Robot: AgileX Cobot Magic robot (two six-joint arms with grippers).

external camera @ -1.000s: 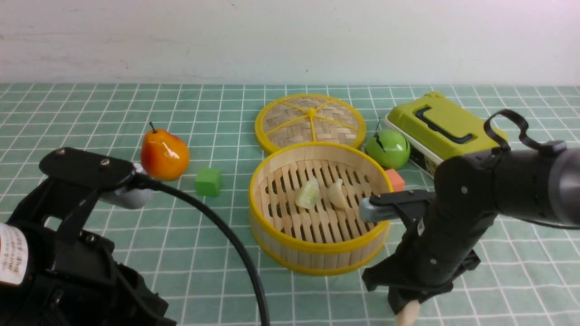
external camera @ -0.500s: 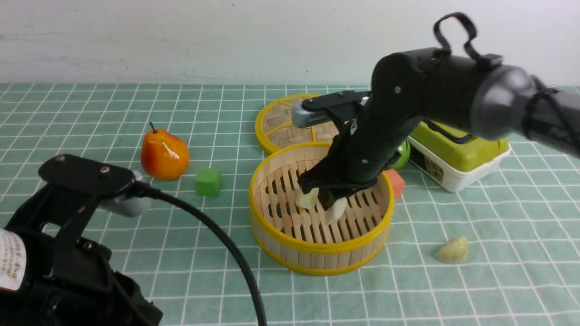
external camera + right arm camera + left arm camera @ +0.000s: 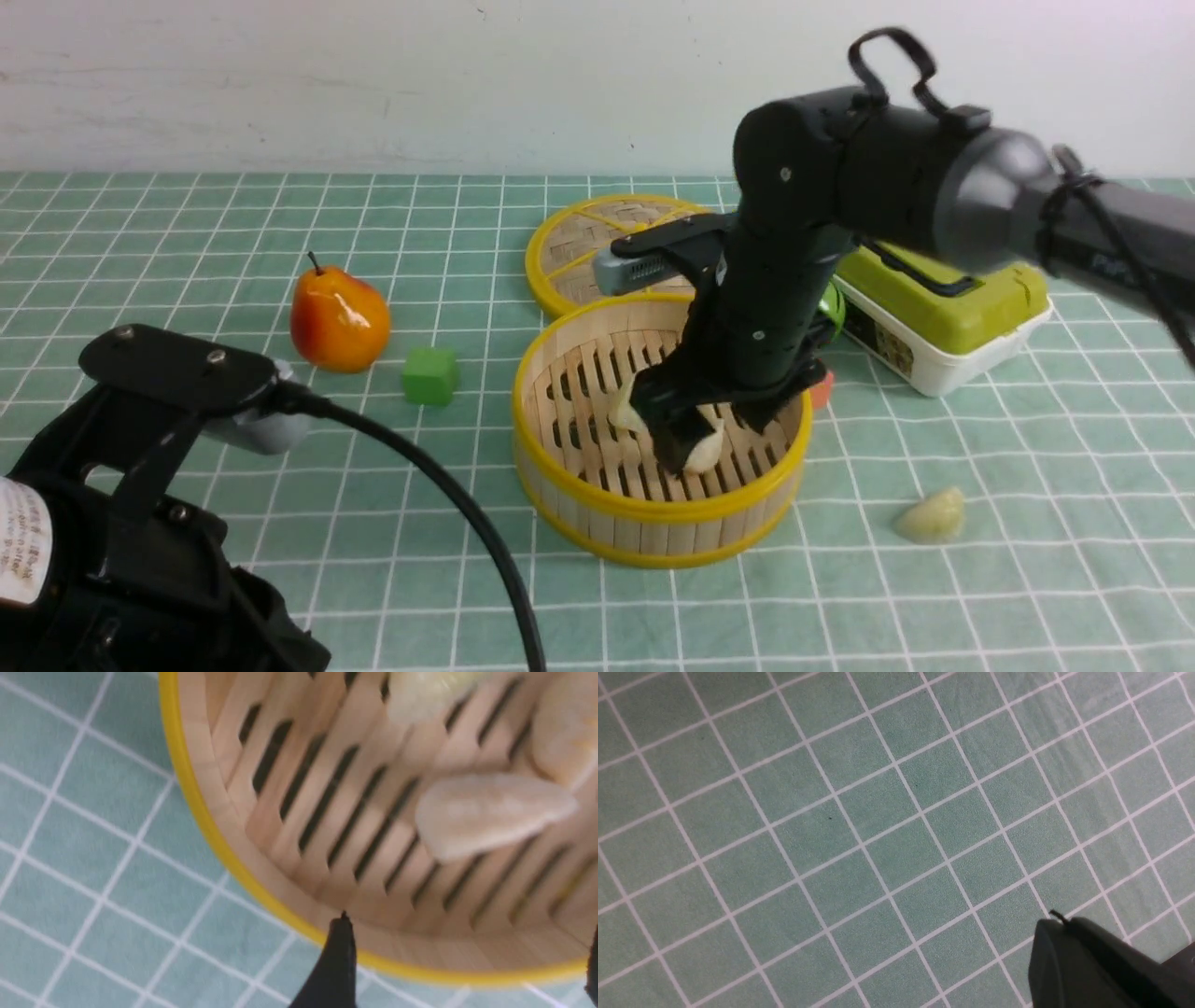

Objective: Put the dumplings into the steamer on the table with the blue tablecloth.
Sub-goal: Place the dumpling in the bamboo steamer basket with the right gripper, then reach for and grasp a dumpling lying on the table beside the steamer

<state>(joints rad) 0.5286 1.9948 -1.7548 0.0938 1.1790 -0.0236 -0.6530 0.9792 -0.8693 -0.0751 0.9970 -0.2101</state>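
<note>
The steamer [image 3: 597,518] stands mid-table on the blue tablecloth [image 3: 187,233]. My right gripper [image 3: 705,431] reaches down inside it, jaws wide open and empty. In the right wrist view [image 3: 468,933] one dumpling [image 3: 490,812] lies free on the slatted base, with two more dumplings [image 3: 430,690] [image 3: 565,742] beyond it. From the front I see one dumpling [image 3: 702,455] at the fingers and another [image 3: 624,413] partly hidden. A further dumpling [image 3: 929,516] lies on the cloth right of the steamer. My left gripper [image 3: 1052,921] is shut and empty above bare cloth [image 3: 831,812].
The woven yellow-rimmed lid [image 3: 579,247] lies behind the steamer. A pear [image 3: 338,317] and a green cube [image 3: 429,374] are to its left. A green apple [image 3: 831,308], an orange cube [image 3: 822,390] and a yellow-green box [image 3: 943,299] are to its right.
My right arm carried a dumpling from the table's front right up over the steamer, lowered into it and opened. That dumpling now lies on the steamer's base. The left arm stayed put.
</note>
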